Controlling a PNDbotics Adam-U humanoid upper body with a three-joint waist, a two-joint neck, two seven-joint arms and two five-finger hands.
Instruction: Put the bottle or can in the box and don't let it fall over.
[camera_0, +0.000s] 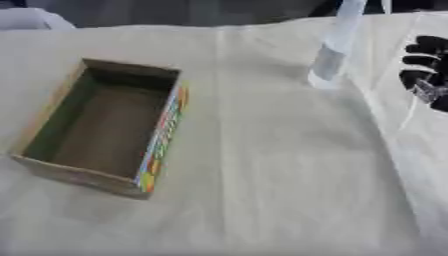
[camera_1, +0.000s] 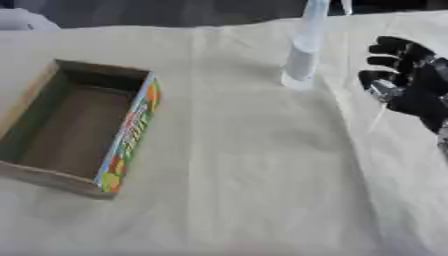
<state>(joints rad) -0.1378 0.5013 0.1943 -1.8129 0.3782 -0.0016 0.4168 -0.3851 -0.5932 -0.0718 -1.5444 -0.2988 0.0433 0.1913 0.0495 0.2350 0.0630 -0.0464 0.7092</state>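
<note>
The clear plastic bottle (camera_1: 302, 55) stood upright on the cloth-covered surface (camera_1: 245, 175), toward the far side and right of centre, its long axis running straight up and its top passing out of view. Just to its right, level with its lower half, hung the right robot hand (camera_1: 404, 82), black fingers spread and curved toward the bottle but apart from it, holding nothing. So the bottle lay to the left of that robot hand, near enough that a short sideways reach looked like all that was needed. The left robot hand showed in neither view. The open cardboard box (camera_1: 131, 120), with a bright printed side, sat well apart to the bottle's left and nearer, with nothing in it.
</note>
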